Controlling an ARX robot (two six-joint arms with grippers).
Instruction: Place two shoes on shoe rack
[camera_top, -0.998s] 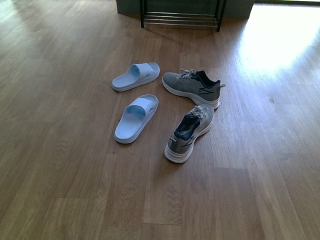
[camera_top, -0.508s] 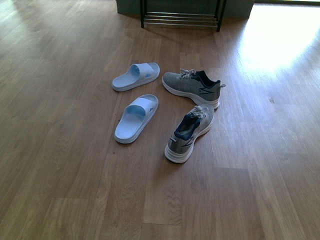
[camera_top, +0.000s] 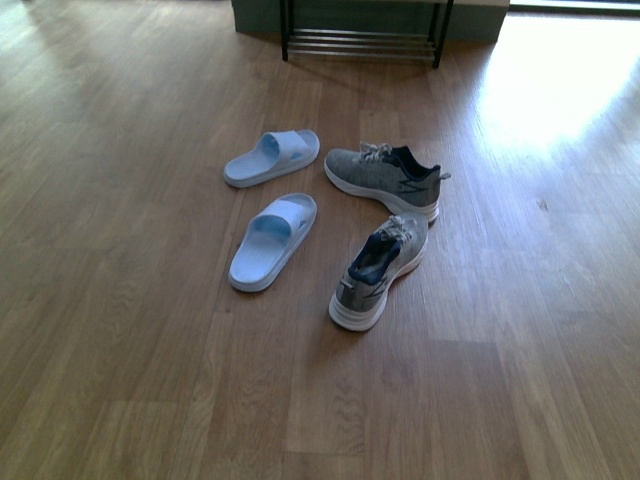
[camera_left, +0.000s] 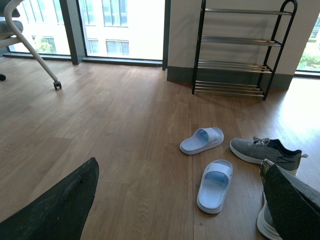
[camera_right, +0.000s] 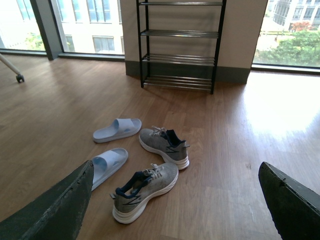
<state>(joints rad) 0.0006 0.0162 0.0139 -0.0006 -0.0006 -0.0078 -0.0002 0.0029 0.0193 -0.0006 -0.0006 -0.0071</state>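
On floor (camera_top: 120, 380), mid-room: four shoes in loose cluster. Far slide (camera_top: 272, 157) and near slide (camera_top: 272, 240) to left, far sneaker (camera_top: 385, 178) and near sneaker (camera_top: 380, 270) to right. Near sneaker's toe just beside far sneaker's sole, slides apart from each other, all upright on soles.

Rack (camera_top: 360, 40) well beyond cluster, against wall, only bottom bars caught in front view. Several chrome tiers seen from wrist views, no shoe on any.

Left tool (camera_left: 177, 205) spread wide, gripping nothing, raised above floor. Right tool (camera_right: 172, 210) likewise spread wide, nothing between fingers. Neither arm in front view.

Looks like very start: approach before first pick, nothing placed yet.

Next: lower one tool over a shoe, probably right tool onto near sneaker or left tool onto near slide. Close across collar or side wall, lift, carry well forward to rack. Needs sole set flat across bars, else risk of tipping between them. Cannot tell from task wording which two shoes meant; matched pair a fair guess.
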